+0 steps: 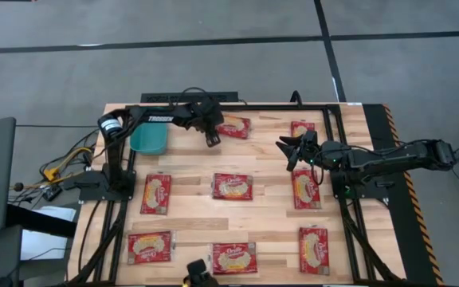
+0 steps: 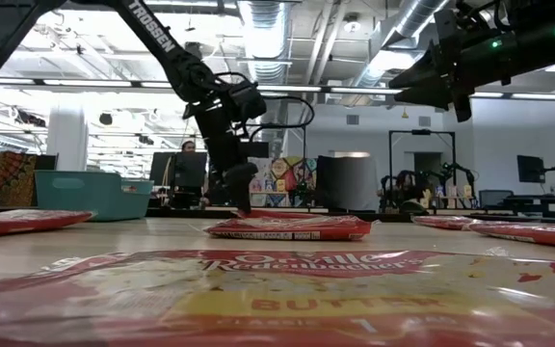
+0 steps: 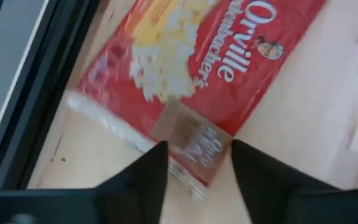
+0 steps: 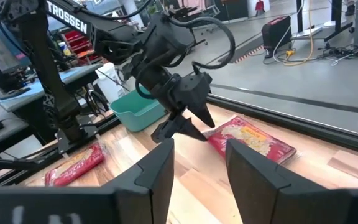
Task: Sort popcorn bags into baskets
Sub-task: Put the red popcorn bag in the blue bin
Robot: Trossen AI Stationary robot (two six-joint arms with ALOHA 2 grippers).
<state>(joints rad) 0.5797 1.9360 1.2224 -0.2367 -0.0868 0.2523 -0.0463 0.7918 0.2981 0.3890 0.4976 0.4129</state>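
Several red popcorn bags lie flat in rows on the wooden table [image 1: 190,215]. The teal basket [image 1: 150,140] stands near the far left corner. My left gripper [image 1: 212,139] points down, open, at the left end of the far middle bag [image 1: 236,126]. In the left wrist view its fingers [image 3: 146,177] stand on either side of that bag's near corner [image 3: 191,140], by its clear sealed edge. From the right wrist view the left gripper [image 4: 182,127] hangs just beside the bag [image 4: 253,142]. My right gripper [image 1: 289,153] is open and raised well above the table [image 2: 422,82].
A black frame rail [image 1: 213,106] runs along the far edge right behind the far bags. Another bag [image 1: 302,129] lies under the right arm's reach, and one [image 1: 233,186] sits at the table's middle. Cables lie off the left edge [image 1: 62,163].
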